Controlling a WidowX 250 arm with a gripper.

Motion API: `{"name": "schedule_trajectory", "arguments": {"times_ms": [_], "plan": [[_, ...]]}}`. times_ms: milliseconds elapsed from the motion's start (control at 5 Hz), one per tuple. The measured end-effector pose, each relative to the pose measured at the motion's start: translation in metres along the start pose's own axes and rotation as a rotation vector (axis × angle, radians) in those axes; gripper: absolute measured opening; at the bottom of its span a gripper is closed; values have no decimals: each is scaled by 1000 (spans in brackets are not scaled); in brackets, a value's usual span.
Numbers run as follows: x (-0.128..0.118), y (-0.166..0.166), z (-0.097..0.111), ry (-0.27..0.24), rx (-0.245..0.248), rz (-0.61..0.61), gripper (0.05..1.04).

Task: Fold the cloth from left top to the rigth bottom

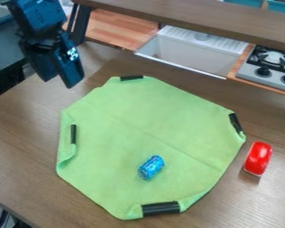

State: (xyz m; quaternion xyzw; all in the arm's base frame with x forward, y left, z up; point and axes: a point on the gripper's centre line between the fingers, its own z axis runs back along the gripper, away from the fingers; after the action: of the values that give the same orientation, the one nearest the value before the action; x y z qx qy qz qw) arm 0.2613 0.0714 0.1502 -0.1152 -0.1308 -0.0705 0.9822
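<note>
The black gripper hangs in the upper left, off to the left of the cloth's top corner and above the table, apart from the cloth. A green cloth lies spread on the table, roughly eight-sided, with black clips or bands at its top, left, right and bottom corners. Its left and bottom corners are curled inward, and a faint crease crosses its middle from upper left to lower right.
On the cloth's lower middle lies a small blue can. A red object sits on the wooden table just right of the cloth. Behind are a white sink, a toy stove and a brown shelf edge.
</note>
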Motion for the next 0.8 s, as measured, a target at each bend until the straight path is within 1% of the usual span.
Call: {"name": "schedule_trajectory", "arguments": {"times_ms": [200,400,600,800], "plan": [[-1,2,-7,21,-11,14,1000],[22,6,-24,26,22,-10,1000],[46,12,-26,-21,84,-56,1000],[68,18,-36,-29,133,-150,1000]]}}
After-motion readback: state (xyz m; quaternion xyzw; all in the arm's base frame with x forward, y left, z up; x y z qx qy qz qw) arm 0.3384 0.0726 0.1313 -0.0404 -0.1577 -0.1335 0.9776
